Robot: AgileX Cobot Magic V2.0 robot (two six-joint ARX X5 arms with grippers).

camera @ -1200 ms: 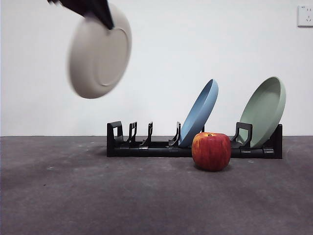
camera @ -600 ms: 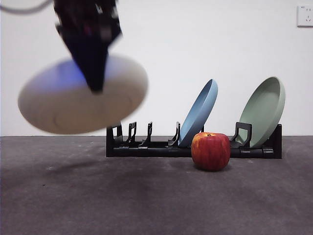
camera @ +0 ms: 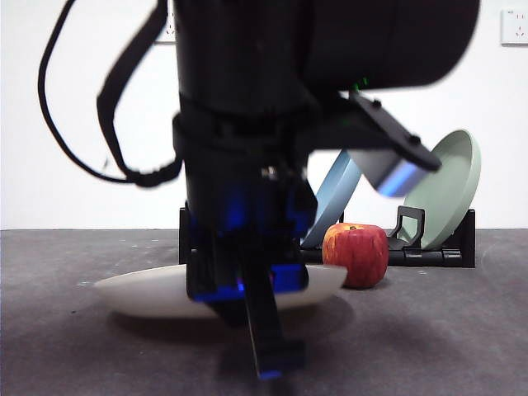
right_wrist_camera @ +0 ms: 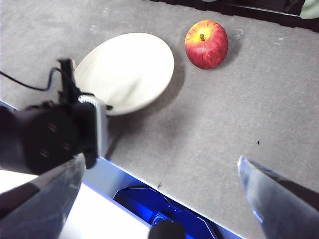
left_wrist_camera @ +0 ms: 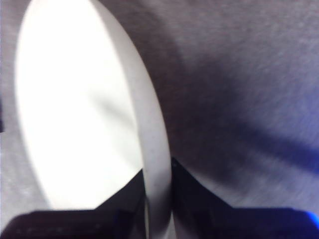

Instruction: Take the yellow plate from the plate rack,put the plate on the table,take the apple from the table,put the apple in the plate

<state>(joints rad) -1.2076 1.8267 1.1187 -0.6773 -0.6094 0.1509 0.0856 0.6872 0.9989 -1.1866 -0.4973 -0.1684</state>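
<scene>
Pinching the near rim of the yellow plate [left_wrist_camera: 75, 109] between its two black jaws, the left gripper [left_wrist_camera: 158, 191] is closed on that edge, one jaw on the inner face and the other on the outer, with the rest of the plate stretching away beyond the fingertips. Seen from the front, the plate [camera: 148, 290] lies low and nearly flat on the table [camera: 429, 338], its hollow facing up and holding nothing, while the big dark arm fills the middle of the picture and the lower jaw tip [camera: 268, 346] reaches down to the tabletop in front of the plate. The right gripper [right_wrist_camera: 164, 179] hangs well above the table with its jaws spread wide and nothing between them; the plate [right_wrist_camera: 129, 69] sits beyond them, off toward one jaw, and the apple [right_wrist_camera: 206, 44] farther out, near the plate's edge but apart from it. The apple [camera: 356, 254] stands upright on the table in front of the plate rack [camera: 429, 252], stem dimple up. Behind it the rack holds a blue plate [camera: 334, 206] and a sage-green plate [camera: 445, 188], both leaning in their slots, the blue one partly hidden by the arm.
</scene>
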